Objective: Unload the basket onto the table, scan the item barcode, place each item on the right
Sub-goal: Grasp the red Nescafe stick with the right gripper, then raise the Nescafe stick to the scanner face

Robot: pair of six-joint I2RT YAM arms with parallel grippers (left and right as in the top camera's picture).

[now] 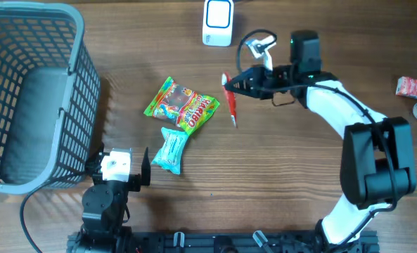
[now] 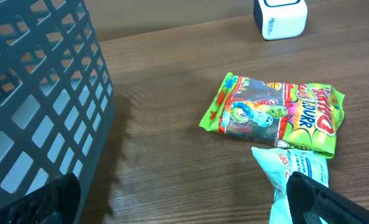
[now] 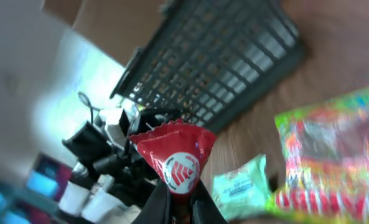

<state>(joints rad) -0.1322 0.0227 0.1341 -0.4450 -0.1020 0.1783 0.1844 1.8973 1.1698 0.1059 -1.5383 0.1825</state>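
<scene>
Top centre of the overhead frame: right end effector (image 1: 227, 86) is clamped on one end of a red packet (image 1: 232, 111), which looks held clear of the bench. It sits just below and right of the white scanner (image 1: 217, 22), near but apart.

Right wrist view shows a crimped edge and a round logo. No barcode is visible, so I can't tell which face carries it.

Left end effector (image 1: 120, 169) is wide, holding nothing, lower left beside the basket (image 1: 88, 77). Candy bag (image 1: 182, 105) and mint-green packet (image 1: 171, 149) lie mid-frame on the bench.

My read for a clean scan:
- From above the packet shows edge-on, so roll the wrist to put a flat face square to the scanner window.
- Thin film gripped at one end will likely flop, so approach slowly and pause in front.
- If there's no read, present the other face.
- Keep the fingers off the code.
</scene>
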